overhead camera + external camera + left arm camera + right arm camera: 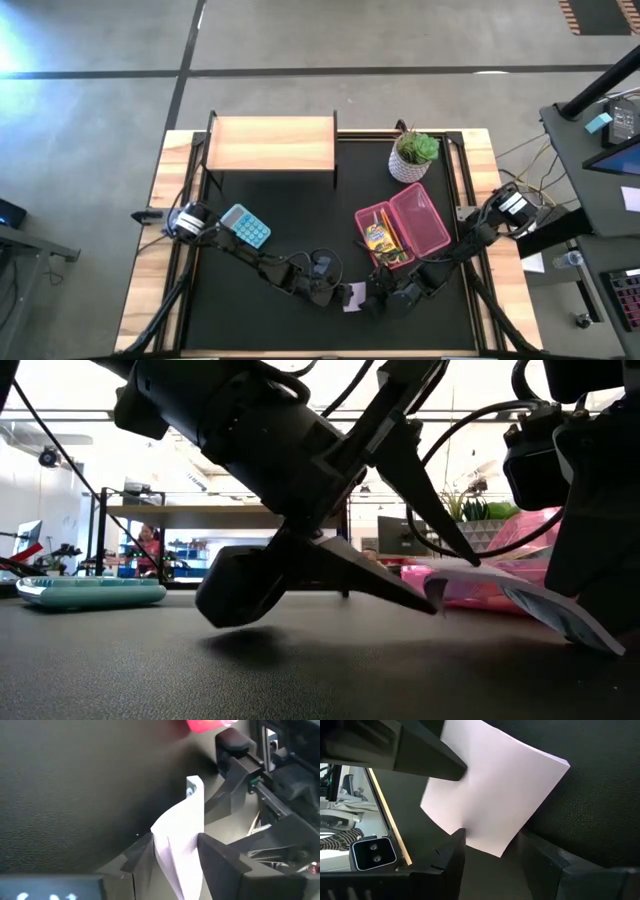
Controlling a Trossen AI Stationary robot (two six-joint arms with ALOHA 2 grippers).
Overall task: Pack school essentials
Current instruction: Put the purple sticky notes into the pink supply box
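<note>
The pale lilac note pad point(353, 296) is near the table's near edge, between my two grippers. My left gripper point(338, 293) comes at it from the left and is shut on it. My right gripper point(380, 300) comes from the right and is open; its fingers stand on either side of the pad's corner point(496, 851). In the low view the pad point(530, 600) slants, high at the left gripper and low toward the right one. The pink case point(440, 235) lies open behind them with a yellow crayon box point(378, 237) and pencils inside. Scissors and eraser I cannot make out. My left gripper pinches the note pad between its two fingers at one edge point(176, 845), coming slanted downward from the table's left. One finger point(432, 762) lies on the pad's upper face, the other underneath. The pad bows between the fingers, and this end is lifted off the table. My right gripper: whether its fingers point(454, 851) touch the pad's corner, I cannot tell.
A teal calculator point(245, 226) lies by the left arm. A wooden shelf point(270, 143) stands at the far edge, with a potted plant point(413, 155) to its right, just behind the pink case. Black mat shows bare at the table's middle point(300, 215).
</note>
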